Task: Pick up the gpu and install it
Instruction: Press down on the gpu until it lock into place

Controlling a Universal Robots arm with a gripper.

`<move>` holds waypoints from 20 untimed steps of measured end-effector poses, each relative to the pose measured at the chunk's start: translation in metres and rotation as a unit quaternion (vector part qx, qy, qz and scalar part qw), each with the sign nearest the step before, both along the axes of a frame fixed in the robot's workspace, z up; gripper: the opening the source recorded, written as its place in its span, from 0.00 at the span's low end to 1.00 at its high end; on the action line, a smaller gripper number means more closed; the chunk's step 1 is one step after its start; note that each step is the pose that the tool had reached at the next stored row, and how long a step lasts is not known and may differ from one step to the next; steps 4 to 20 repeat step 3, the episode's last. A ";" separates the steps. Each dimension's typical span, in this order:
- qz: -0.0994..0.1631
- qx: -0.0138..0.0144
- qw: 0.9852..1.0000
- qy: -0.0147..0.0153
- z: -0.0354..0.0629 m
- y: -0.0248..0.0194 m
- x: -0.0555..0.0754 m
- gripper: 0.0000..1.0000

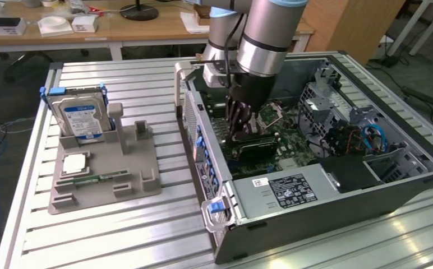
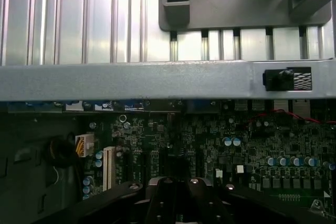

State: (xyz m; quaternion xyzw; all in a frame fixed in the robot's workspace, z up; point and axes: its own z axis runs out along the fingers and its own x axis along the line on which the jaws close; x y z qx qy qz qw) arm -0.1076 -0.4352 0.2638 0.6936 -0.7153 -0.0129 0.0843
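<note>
The gpu [image 1: 258, 148] is a dark flat card standing on edge low inside the open computer case [image 1: 328, 193], just above the green motherboard [image 1: 291, 140]. My gripper [image 1: 240, 133] reaches down into the case from above and is shut on the card's top edge. In the wrist view the gripper [image 2: 178, 188] sits close over the board, with its own black linkages [image 2: 100, 205] running out to both sides of the fingers. The motherboard [image 2: 210, 140] with its slots lies right beyond it. The card's metal bracket is hidden.
The case's grey side wall [image 2: 157, 80] rises beside the board. On the slatted table, at the exterior view's left, a grey holder [image 1: 104, 179] carries a silver hard drive [image 1: 80, 117], a chip [image 1: 75, 163] and a green memory stick [image 1: 89, 180]. Drive cages and cables [image 1: 359, 137] fill the case's far end.
</note>
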 end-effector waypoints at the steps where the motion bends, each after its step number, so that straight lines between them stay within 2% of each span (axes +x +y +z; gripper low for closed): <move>1: 0.000 0.000 1.000 0.000 -0.0007 0.0000 0.002 0.10; 20: 0.000 0.000 1.000 0.000 -0.0007 0.0000 0.002 0.10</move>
